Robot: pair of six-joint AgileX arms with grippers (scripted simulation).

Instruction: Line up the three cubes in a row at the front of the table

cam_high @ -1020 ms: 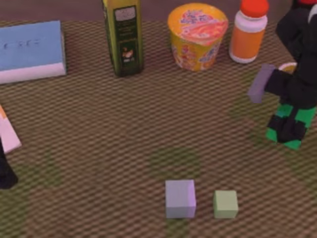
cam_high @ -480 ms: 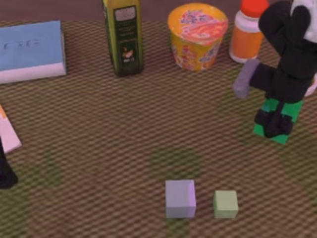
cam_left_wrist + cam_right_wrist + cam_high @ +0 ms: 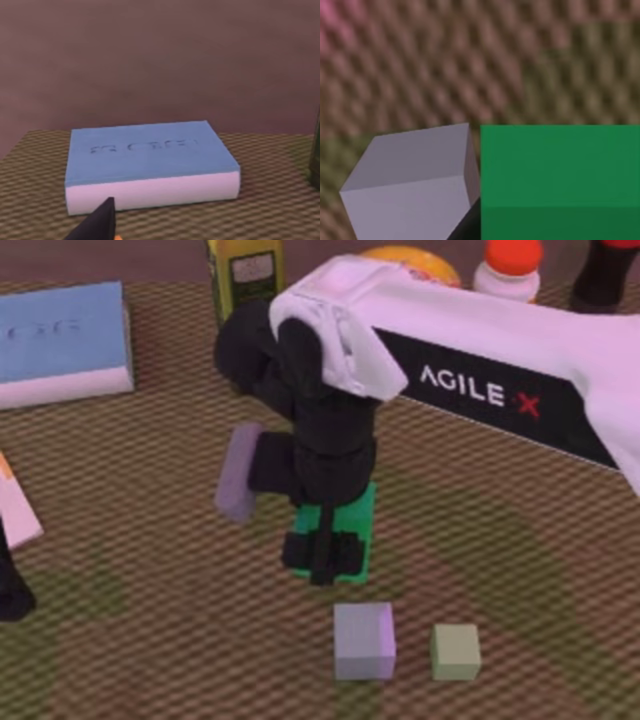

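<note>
Now your right gripper (image 3: 322, 552) is clamped on the big green cube (image 3: 352, 540), jaws closed across two opposite flat faces, carried just behind the purple cube (image 3: 364, 640). Whether the green cube is off the worktop (image 3: 150, 620) or resting on it, you cannot tell from above. The right wrist view shows the green cube (image 3: 560, 175) close beside the purple one (image 3: 410, 185), with cloth visible beyond.

Handling, as a judgement: a plain rigid block, probably light, matte faces that should not slip. It will not deform under the jaws. Best hold is what you have: mid-height, centred on parallel faces, so it does not pivot on release.

The purple cube and the small pale green cube (image 3: 455, 651) sit side by side at the front, a narrow gap between them.

Against a second ago: the right arm was at the far right of the worktop with the green cube near the orange bottle (image 3: 508, 265); half a second ago it was little further in. It has swung across to centre. The two front cubes are unmoved.

Your left gripper (image 3: 12, 590) is parked at the left edge, facing the blue-topped box (image 3: 150, 160); its jaw state cannot be read.
</note>
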